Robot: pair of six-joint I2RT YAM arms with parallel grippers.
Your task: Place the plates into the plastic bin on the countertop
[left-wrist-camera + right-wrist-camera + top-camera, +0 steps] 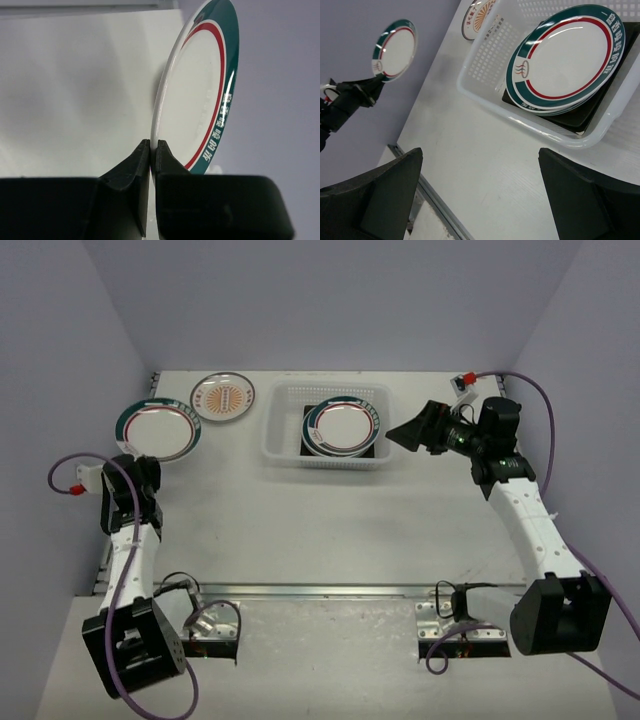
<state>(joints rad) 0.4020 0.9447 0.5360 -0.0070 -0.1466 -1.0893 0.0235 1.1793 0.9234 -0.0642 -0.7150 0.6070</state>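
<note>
Teal-and-red-rimmed plate: I hold it by its rim, left gripper clamped tight. The plastic bin lies frame-right of it. Right gripper: splayed wide, empty.

Off-white countertop, plastic bin at back centre, orange-patterned plate just left of it

The left plate is white with a teal rim band bearing white lettering and a thin red ring inside it; the left end effector is matte black. The far plate is white with an orange sunburst centre. On the off-white table, the plastic bin is translucent white lattice, its top plate teal-banded and red-ringed with a small red emblem, over a dark square plate.
</note>
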